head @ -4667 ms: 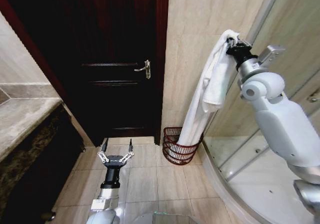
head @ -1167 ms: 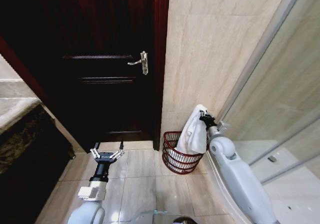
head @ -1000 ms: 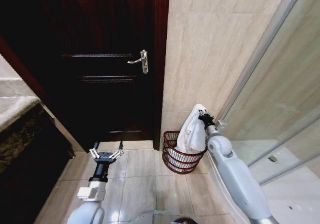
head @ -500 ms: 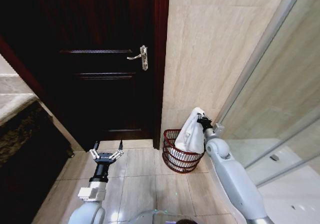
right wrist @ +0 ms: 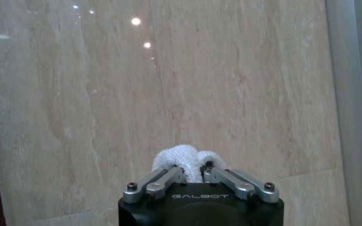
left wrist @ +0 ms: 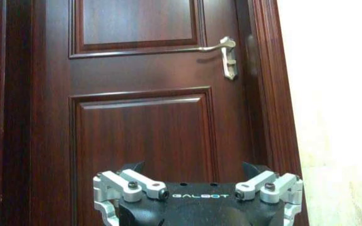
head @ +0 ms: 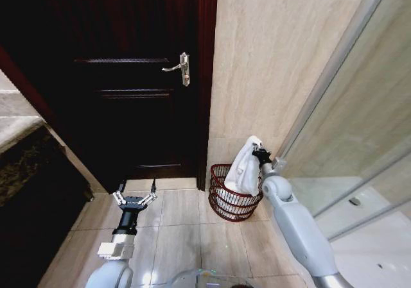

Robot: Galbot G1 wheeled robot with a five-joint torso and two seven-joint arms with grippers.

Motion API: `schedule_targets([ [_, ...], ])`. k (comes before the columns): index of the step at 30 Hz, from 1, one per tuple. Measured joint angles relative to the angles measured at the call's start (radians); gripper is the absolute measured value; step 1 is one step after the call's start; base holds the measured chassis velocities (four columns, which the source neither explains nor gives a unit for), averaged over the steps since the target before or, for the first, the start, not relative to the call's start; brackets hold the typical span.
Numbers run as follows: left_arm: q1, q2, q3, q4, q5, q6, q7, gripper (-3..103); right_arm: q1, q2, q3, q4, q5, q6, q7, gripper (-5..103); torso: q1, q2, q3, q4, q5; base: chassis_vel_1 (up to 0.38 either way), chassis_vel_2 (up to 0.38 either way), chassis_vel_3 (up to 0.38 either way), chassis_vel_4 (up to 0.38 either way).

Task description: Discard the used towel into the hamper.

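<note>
- The right end effector [head: 259, 154] is pressed together on the top fold of the white towel [head: 244, 169], just above the hamper's far rim, close to the tiled wall [head: 270, 63].
- In the right wrist view the fingers [right wrist: 162, 181] pinch a bunched tuft of the terry cloth [right wrist: 184, 162] between them.
- The towel hangs limp from that pinch; its lower part drapes down into the hamper [head: 231, 201], which stands on the floor [head: 186, 237] in the corner between the dark door [head: 128, 76] and the wall.
- The cloth looks soft, light and floppy, so it should sag and fold under its own weight; nothing about it seems fragile or slippery.
- Judged from this, a grip on a gathered fold near the top is a sound hold, since loose edges trail below.
- One risk: a hanging end could catch on the hamper's wavy rim.
- The left end effector [head: 135, 195] hovers low above the floor before the door, its fingers spread and holding nothing.
</note>
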Motion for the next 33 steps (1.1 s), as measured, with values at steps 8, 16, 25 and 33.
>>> schedule_targets([
  [8, 0.004, 0.0, -0.004, -0.001, 0.0, -0.015, -0.002, 100, -0.024, 0.03, 0.002, -0.035, -0.002, -0.002, -0.009, 8, -0.007, -0.021, -0.014, 0.0, 0.0005, 0.0, 0.0, 0.0, 0.0],
  [16, 0.008, -0.009, -0.014, -0.009, -0.009, -0.029, -0.004, 100, -0.119, -0.003, 0.02, 0.105, 0.049, -0.069, 0.047, 8, -0.006, -0.021, -0.014, 0.0, 0.0003, 0.0, 0.0, 0.0, 0.0],
  [25, 0.012, -0.02, -0.027, -0.004, -0.025, -0.052, -0.004, 100, -0.238, -0.111, 0.078, 0.374, 0.298, -0.386, 0.199, 8, -0.005, -0.016, -0.012, -0.0003, 0.0003, 0.0, 0.0, 0.0, 0.0],
  [33, 0.023, -0.014, -0.108, -0.018, -0.069, -0.076, 0.006, 100, -0.136, -0.186, 0.046, 0.34, 0.533, -0.602, 0.299, 8, -0.004, -0.014, -0.01, 0.0002, 0.0005, 0.0, 0.0, 0.0, 0.0],
])
